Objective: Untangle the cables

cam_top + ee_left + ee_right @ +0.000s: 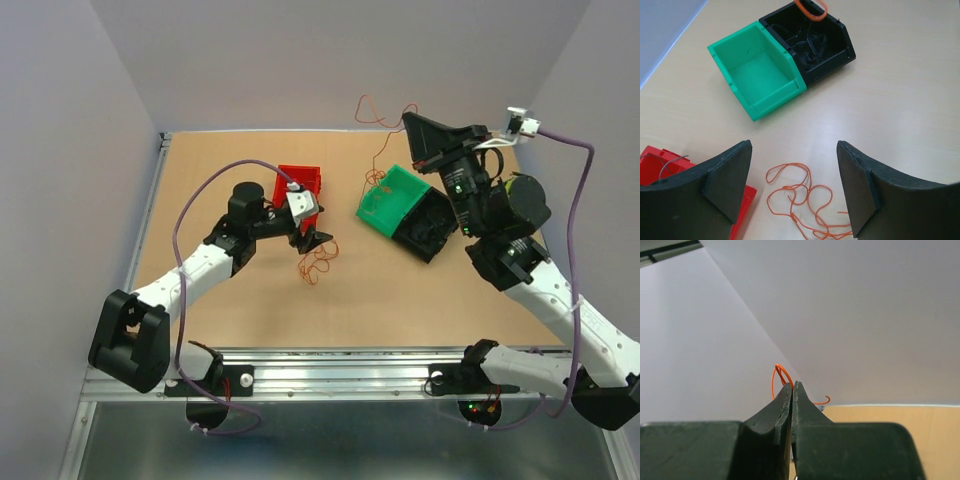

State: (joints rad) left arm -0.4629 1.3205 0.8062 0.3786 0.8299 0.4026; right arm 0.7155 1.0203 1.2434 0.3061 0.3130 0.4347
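Observation:
A loose orange-red cable lies looped on the table just below my left gripper. In the left wrist view the same cable lies between the open, empty jaws of the left gripper. My right gripper is raised at the back right and is shut on a second orange cable, which hangs down toward the green bin. In the right wrist view this cable loops out above the closed tips of the right gripper. Black cables lie in the black bin.
The red bin stands right behind the left gripper, and in the left wrist view it holds a thin grey wire. The green bin and the black bin stand side by side, touching. Grey walls enclose the table at the back and sides.

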